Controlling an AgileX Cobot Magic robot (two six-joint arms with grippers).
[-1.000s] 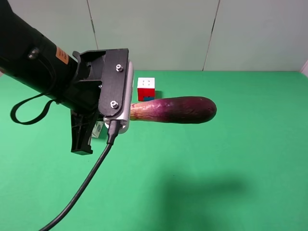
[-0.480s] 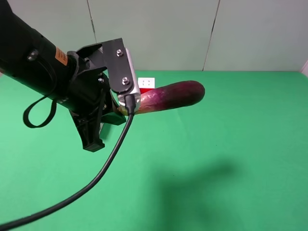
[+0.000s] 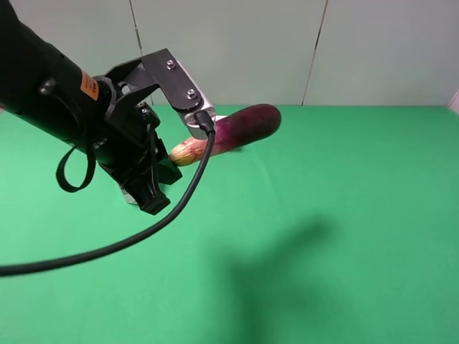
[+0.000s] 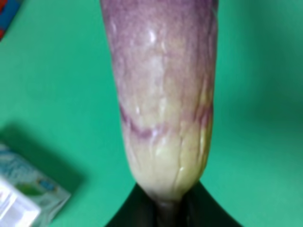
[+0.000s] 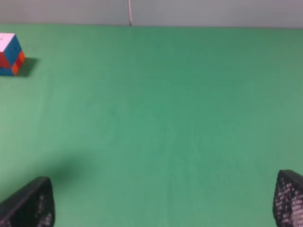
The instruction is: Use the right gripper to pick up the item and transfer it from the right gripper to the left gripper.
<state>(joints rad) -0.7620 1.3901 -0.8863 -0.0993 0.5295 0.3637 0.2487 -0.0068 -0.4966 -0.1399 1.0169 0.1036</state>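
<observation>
I count one eggplant (image 3: 240,127), one puzzle cube (image 5: 10,54) and one milk carton (image 4: 23,198). The eggplant hangs above the far-left part of the counter (image 3: 344,215). Its long axis slants, with the dark end raised toward the far edge and right. The left gripper (image 4: 163,215) pinches its pale stem end. My right gripper (image 5: 158,203) is spread wide, holding nothing.

I can read nothing outright from my station. The orange sticker (image 3: 89,86) on the left arm (image 3: 32,68), up the arm from the eggplant (image 3: 240,127), carries a few dark marks, too small for me to make out. In the left wrist view, the carton (image 4: 23,196) near the eggplant's pale end shows green and blue print, blurred past reading.
</observation>
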